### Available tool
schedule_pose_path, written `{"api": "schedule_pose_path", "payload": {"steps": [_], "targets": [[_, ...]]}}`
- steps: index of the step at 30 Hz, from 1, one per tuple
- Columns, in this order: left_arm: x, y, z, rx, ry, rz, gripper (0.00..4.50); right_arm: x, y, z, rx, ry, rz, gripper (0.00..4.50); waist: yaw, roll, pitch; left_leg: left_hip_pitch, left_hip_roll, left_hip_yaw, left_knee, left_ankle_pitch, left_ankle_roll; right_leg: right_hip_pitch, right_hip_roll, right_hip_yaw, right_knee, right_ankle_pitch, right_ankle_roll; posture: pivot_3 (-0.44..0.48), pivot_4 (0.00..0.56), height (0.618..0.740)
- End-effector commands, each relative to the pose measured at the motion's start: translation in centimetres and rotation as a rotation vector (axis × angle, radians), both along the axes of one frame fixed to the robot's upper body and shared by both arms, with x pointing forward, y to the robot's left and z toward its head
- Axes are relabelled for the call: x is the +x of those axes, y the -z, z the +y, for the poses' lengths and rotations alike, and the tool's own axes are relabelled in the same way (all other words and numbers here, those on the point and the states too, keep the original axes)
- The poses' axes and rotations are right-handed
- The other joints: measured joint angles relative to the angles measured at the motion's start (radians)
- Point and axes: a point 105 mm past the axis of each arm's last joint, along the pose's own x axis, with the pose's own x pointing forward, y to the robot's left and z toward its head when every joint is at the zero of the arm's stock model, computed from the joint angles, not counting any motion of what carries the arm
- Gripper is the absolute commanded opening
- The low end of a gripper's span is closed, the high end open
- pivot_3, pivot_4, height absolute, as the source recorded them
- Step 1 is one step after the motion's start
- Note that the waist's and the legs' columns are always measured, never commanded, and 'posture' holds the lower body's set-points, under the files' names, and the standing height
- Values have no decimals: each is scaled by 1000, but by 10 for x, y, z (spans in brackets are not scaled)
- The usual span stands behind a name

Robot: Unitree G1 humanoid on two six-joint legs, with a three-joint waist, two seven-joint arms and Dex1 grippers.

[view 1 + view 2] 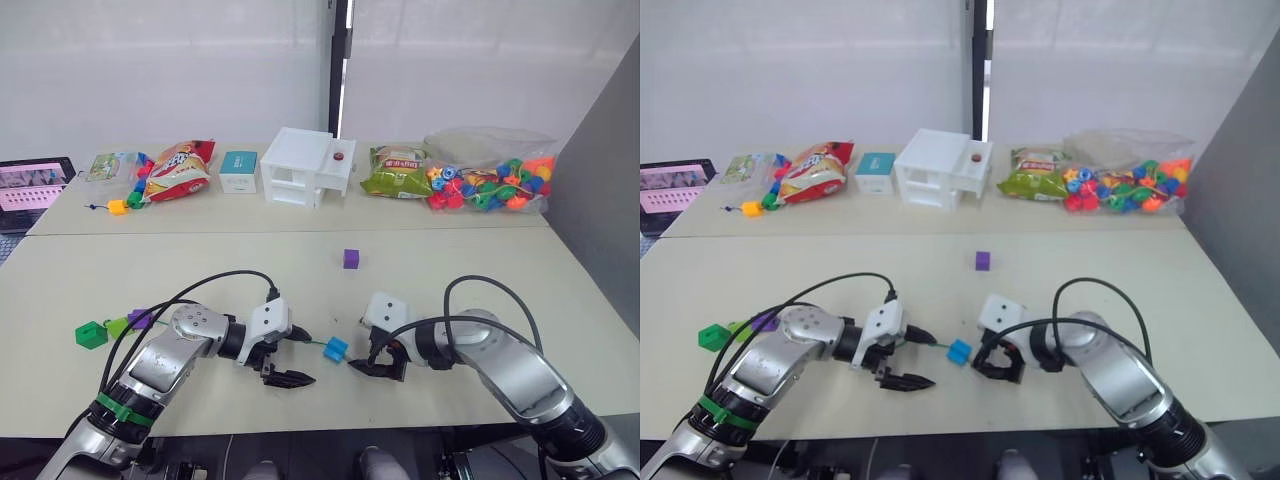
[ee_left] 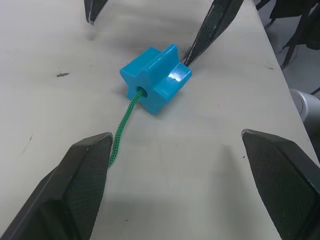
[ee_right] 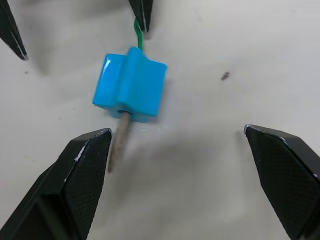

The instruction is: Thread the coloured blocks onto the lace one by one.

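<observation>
**Both claws released, blue block half-threaded**

Head view: the left gripper (image 1: 283, 366) and right gripper (image 1: 372, 362) are both released, flanking the blue block (image 1: 336, 349) on the table (image 1: 480, 270). A purple block (image 1: 350, 258) sits well apart.

Left wrist view: the lace (image 2: 120, 137) enters the block's hole.

Right wrist view: the pale tip (image 3: 120, 137) pokes out. Best pinch that tip squarely and draw it straight through.

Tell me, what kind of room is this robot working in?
Probably a lab or test room, not a home: plain pale tables against white blinds, props lined up along the back such as a bag of beads and snack packets, and a laptop at the side.
</observation>
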Motion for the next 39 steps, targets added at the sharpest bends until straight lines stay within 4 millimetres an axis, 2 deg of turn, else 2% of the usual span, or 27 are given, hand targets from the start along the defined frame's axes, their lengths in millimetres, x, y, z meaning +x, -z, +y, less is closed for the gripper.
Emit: {"api": "schedule_pose_path", "payload": {"steps": [1, 13, 20, 30, 39], "targets": [[1, -8, -3, -5, 16, -41, 4303, 0, -8, 3, 18, -24, -31, 4491, 0, 0, 0, 0, 0, 0, 0, 0, 0, 0, 0, 0, 0, 0, 0, 0, 150, 740], [9, -17, -8, -79, -27, -98, 4303, -6, -9, 16, 57, -61, -17, 4491, 0, 0, 0, 0, 0, 0, 0, 0, 0, 0, 0, 0, 0, 0, 0, 0, 150, 740], [15, -25, -13, -130, -46, -119, 4303, -8, -8, 17, 60, -58, -11, 4491, 1, 0, 0, 0, 0, 0, 0, 0, 0, 0, 0, 0, 0, 0, 0, 0, 150, 740], [15, -30, -10, -160, -53, -98, 4303, -8, -7, 17, 60, -50, -12, 4491, 0, 0, 0, 0, 0, 0, 0, 0, 0, 0, 0, 0, 0, 0, 0, 0, 150, 740], [7, -15, -3, -86, -19, -77, 4303, -12, -3, 15, 49, -37, 2, 4491, 0, 0, 0, 0, 0, 0, 0, 0, 0, 0, 0, 0, 0, 0, 0, 0, 150, 740]]}}
